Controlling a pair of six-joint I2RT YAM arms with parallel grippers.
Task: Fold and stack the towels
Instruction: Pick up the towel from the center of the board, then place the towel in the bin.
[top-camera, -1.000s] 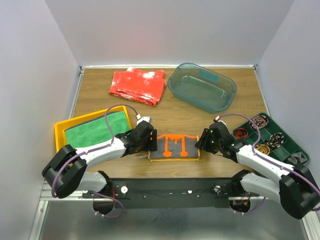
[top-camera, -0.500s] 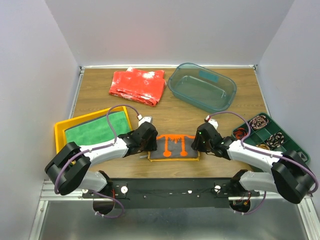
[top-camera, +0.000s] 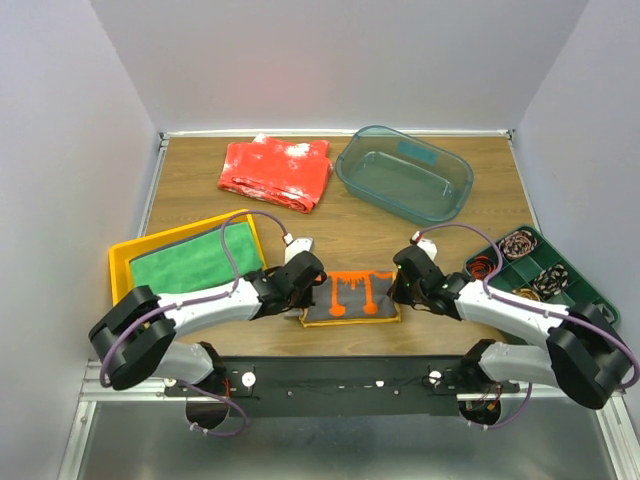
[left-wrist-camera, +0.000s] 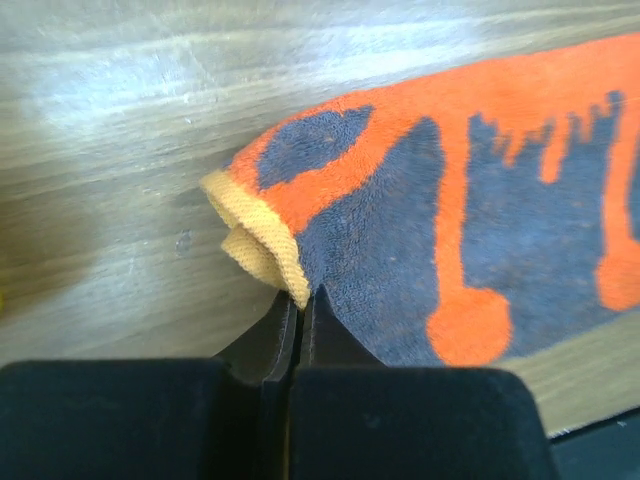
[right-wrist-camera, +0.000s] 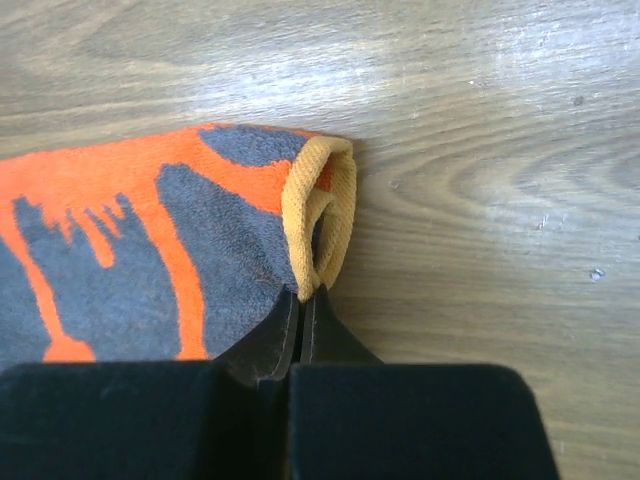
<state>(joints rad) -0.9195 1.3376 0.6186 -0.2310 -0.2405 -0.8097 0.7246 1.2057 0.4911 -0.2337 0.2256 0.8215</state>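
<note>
Where end effectors (left-wrist-camera: 300, 302) (right-wrist-camera: 300, 300) clamp, towel (top-camera: 350, 296) hem (yellow) curls.

Top camera: fixed high, behind the arm bases, tilted down toward the far wall. It is set well back and takes in the whole table (top-camera: 350, 225).

Left wrist camera: low and very near, looking over the left gripper (left-wrist-camera: 301, 300) at the left end of the dark grey towel with orange markings (left-wrist-camera: 450, 220).

Right wrist camera: equally near, looking over the right gripper (right-wrist-camera: 301, 298) at that towel's right end.

All three views share this towel. The two wrist views overlap.
</note>
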